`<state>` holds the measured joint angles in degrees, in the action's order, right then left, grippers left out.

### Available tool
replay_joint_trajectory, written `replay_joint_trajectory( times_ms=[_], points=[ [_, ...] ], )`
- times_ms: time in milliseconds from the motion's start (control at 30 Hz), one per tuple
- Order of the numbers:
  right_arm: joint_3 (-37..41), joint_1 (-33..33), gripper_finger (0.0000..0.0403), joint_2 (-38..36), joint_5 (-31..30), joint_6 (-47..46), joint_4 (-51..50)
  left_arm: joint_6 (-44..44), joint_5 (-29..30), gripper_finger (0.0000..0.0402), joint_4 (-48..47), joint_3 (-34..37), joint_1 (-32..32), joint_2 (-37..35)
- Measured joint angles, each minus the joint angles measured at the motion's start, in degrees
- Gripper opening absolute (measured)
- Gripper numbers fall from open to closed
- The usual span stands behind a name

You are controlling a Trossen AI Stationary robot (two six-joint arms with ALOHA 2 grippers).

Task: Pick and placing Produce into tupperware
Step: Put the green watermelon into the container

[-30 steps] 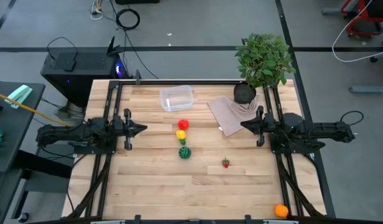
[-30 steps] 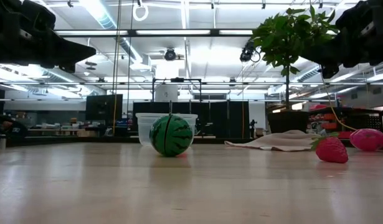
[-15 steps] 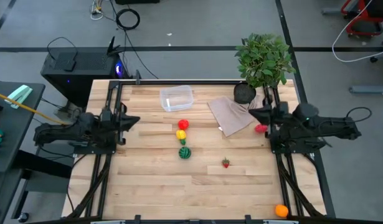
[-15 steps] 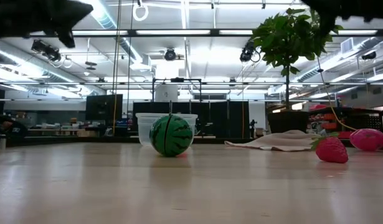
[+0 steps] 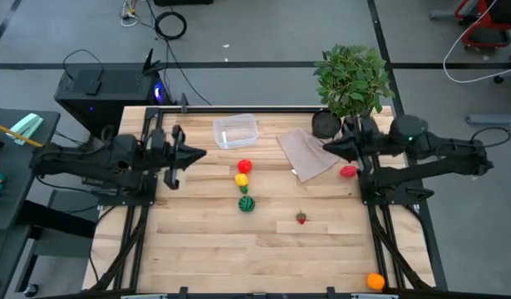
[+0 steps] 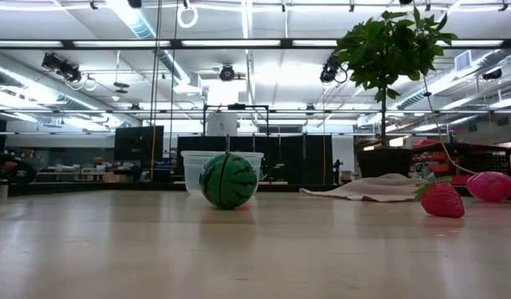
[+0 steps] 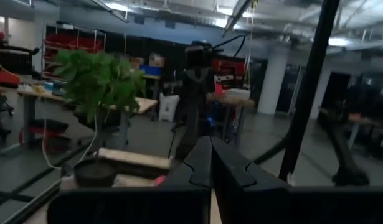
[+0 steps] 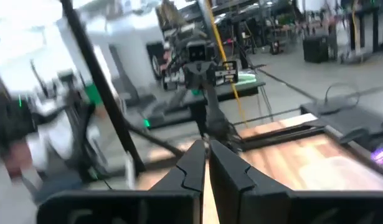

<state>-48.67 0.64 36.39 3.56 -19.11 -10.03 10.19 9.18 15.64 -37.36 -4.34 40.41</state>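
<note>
The small clear plastic tupperware tub [image 5: 235, 131] sits empty near the far edge of the wooden tabletop [image 5: 205, 241], and the produce lies in front of it: a red piece [image 5: 244, 166], a yellow piece [image 5: 242, 179] and a dark-green striped ball [image 5: 247, 203] in a line, a tiny red strawberry [image 5: 302, 218] off to the right. The left gripper [image 5: 194, 154] hovers left of the fruit, fingers [image 7: 200, 163] clenched together. The right gripper [image 5: 330, 145] hangs over the beige folded cloth [image 5: 305, 153], fingers pressed tight too.

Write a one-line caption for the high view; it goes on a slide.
Both arms raised, left gripper and right gripper shut, produce scattered on the table, tupperware empty.
</note>
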Motion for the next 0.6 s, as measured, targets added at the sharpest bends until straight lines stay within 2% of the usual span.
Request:
replay_joint_trajectory(
  times_ms=[200, 333, 433, 600],
  points=[
    [-10.21, -0.04, 0.0027, 4.89, -0.38, -1.59, -4.25, -0.15, -0.03, 0.0021, -2.08, -11.92, -0.05, 8.69],
    [-15.91, -0.07, 0.0027, 6.74, 2.85, -1.82, -11.54, 3.29, -0.03, 0.0023, -13.3, -17.46, -0.04, 12.51],
    [-18.62, -0.08, 0.0027, 7.23, 4.22, -1.99, -17.78, 8.71, 0.01, 0.0021, -20.77, -18.97, -0.49, 15.42],
    [-19.67, -0.07, 0.0027, 7.01, 6.51, -3.39, -24.26, 16.57, -0.04, 0.0027, -22.65, -18.97, -4.26, 20.26]
  ],
)
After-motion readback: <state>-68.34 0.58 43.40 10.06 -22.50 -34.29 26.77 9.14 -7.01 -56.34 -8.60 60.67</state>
